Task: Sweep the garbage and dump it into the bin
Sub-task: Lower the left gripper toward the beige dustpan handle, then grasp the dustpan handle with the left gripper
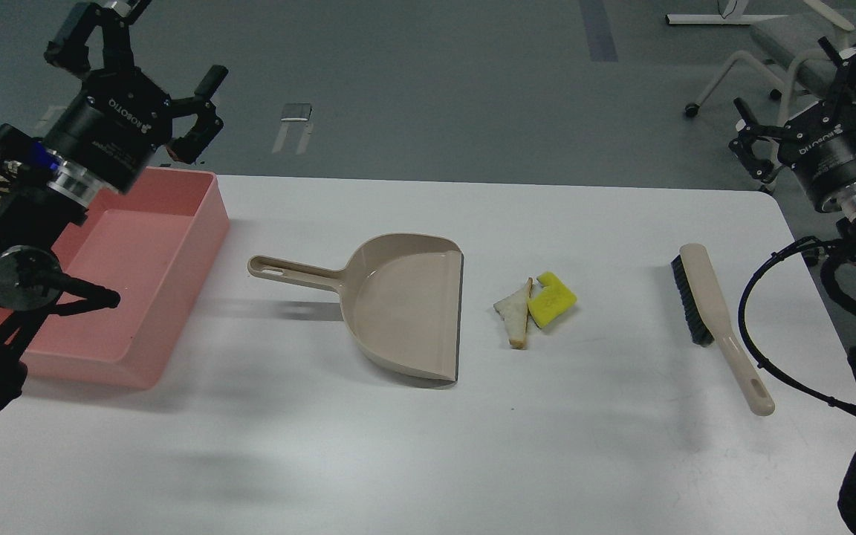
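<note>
A bright yellow notched foam block (553,300) and a triangular white bread slice (516,313) with brown crust lie touching on the white table (428,446), just right of the beige dustpan (402,303). The pink bin (138,275) stands at the left edge. A beige brush (718,323) with black bristles lies at the right. My left gripper (147,82) is open and empty, high above the bin's far end. My right gripper (814,100) is open and empty, high beyond the table's far right corner.
The dustpan's handle (290,271) points left toward the bin, its mouth faces the garbage. A chair (777,44) stands on the grey floor behind the right arm. Black cables (762,327) hang from the right arm near the brush's handle.
</note>
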Controlling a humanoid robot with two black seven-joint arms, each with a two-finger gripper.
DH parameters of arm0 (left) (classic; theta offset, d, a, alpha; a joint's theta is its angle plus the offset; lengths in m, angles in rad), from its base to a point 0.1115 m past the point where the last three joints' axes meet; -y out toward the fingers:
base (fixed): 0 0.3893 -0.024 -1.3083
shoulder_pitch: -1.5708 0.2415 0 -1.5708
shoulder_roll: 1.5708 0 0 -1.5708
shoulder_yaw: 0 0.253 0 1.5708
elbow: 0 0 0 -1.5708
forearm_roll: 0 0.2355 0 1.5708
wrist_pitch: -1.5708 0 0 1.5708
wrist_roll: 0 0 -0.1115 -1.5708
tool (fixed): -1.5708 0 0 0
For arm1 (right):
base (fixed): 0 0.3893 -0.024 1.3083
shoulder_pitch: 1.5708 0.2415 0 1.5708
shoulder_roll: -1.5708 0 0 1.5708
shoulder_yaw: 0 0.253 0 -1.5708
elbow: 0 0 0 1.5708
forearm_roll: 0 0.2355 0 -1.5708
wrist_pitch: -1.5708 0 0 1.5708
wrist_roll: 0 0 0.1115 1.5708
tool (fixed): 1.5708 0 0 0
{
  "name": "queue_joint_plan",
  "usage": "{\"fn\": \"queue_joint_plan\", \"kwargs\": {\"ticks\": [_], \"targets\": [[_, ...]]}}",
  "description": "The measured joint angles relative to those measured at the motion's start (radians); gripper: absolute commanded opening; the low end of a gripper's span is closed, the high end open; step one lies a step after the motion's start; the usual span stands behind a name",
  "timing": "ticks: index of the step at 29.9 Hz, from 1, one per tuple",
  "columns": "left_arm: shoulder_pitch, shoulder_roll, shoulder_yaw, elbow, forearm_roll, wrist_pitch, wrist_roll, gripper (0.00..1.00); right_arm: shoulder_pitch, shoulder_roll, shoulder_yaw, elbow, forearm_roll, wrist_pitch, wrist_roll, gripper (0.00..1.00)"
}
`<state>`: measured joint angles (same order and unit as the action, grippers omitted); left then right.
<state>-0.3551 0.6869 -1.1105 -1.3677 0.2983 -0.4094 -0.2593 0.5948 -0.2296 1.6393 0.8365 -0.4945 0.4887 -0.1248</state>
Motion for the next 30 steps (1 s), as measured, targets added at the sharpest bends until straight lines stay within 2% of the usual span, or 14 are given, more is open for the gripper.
{"fn": "queue_joint_plan", "kwargs": {"ticks": [8,10,13,16,20,25,30], "targets": [[0.226,0.143,0.004,-0.284,0.055,0.009,0.014,0.98,-0.068,-0.013,0.018,0.059,-0.001,0.000,0.001,1.00],[0.273,0.160,0.012,-0.344,0.113,0.010,0.030,0.97,-0.077,-0.013,0.022,0.062,-0.001,0.000,0.001,1.00],[0.307,0.162,0.036,-0.370,0.210,0.023,0.061,0.97,-0.085,-0.013,0.030,0.067,-0.001,0.000,0.001,1.00],[0.313,0.146,0.077,-0.362,0.306,0.076,0.088,0.97,-0.093,-0.013,0.039,0.070,-0.001,0.000,0.001,1.00],[0.274,0.065,0.163,-0.292,0.385,0.123,0.102,0.96,-0.099,-0.014,0.043,0.070,-0.001,0.000,0.001,1.00],[0.202,-0.030,0.280,-0.149,0.476,0.175,0.106,0.92,-0.102,-0.017,0.049,0.070,-0.001,0.000,0.001,1.00],[0.175,-0.085,0.298,-0.055,0.504,0.203,0.104,0.91,-0.107,-0.037,0.068,0.067,-0.001,0.000,0.002,1.00]]}}
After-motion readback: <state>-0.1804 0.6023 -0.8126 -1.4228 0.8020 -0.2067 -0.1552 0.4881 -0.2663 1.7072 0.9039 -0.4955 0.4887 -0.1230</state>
